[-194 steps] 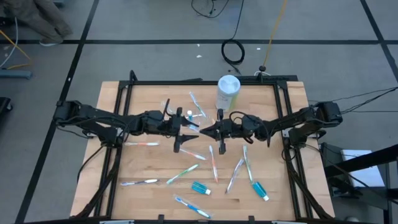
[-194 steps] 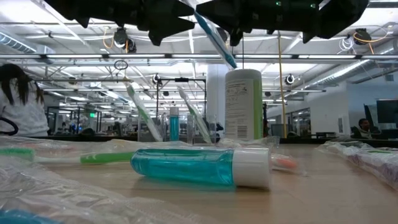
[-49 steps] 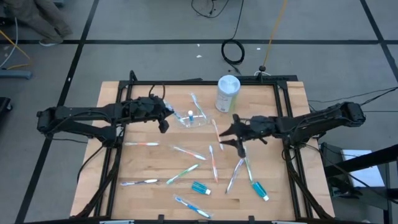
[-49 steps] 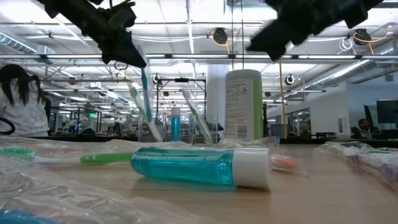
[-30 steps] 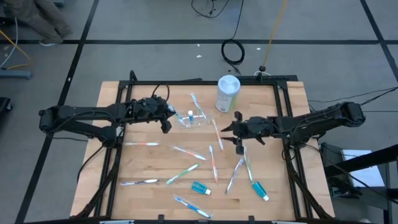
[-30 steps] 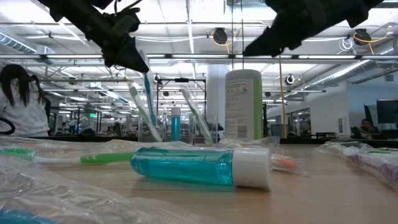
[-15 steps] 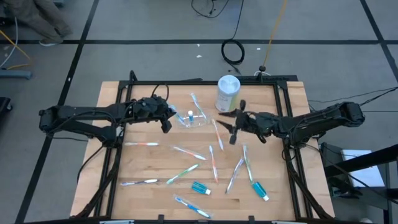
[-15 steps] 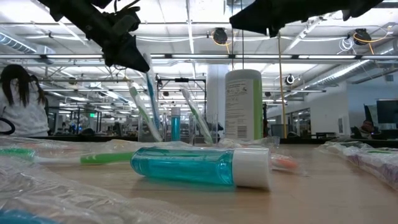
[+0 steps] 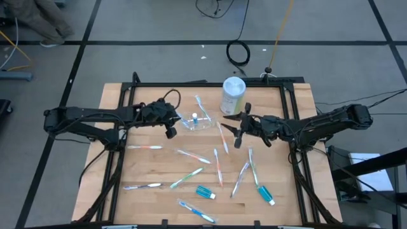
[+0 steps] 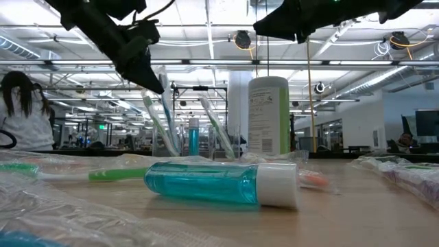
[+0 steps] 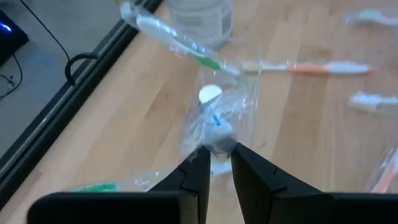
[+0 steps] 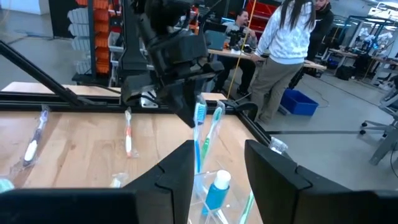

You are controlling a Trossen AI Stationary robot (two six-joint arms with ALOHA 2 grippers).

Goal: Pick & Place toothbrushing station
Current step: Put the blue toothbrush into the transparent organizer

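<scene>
While the left gripper [image 9: 170, 130] hangs just beside the clear cup [image 9: 198, 123] in the high view, the right gripper [image 9: 238, 130] waits on the cup's other side, near the white-and-green canister [image 9: 233, 94]. More toothbrushes and two blue toothpaste tubes [image 9: 205, 192] lie scattered over the tabletop [image 9: 152, 168], one brush right beside the cup.

In the low view, the left gripper [image 10: 147, 79] sits right at the top of a blue toothbrush [image 10: 164, 110] leaning in the cup among other brushes; whether it touches the brush I cannot tell here. A blue tube [image 10: 219, 184] lies in the foreground.

In the left wrist view, the jaws stand slightly parted with the wrapped blue brush showing between the tips, the cup [image 11: 217, 121] just ahead.

In the right wrist view, the right arm's jaws are spread and empty, the cup [image 12: 217, 193] with its tube and brushes just beyond them. The left gripper [image 12: 186, 115] looks to be at the blue brush's head [image 12: 199, 113], though I cannot tell if it grips it.

My worry: the cup looks light and top-heavy with leaning brushes. If the left gripper pulls away while catching the bristles, it could drag the brush out or tip the cup. The right gripper moving in close could knock it too.
</scene>
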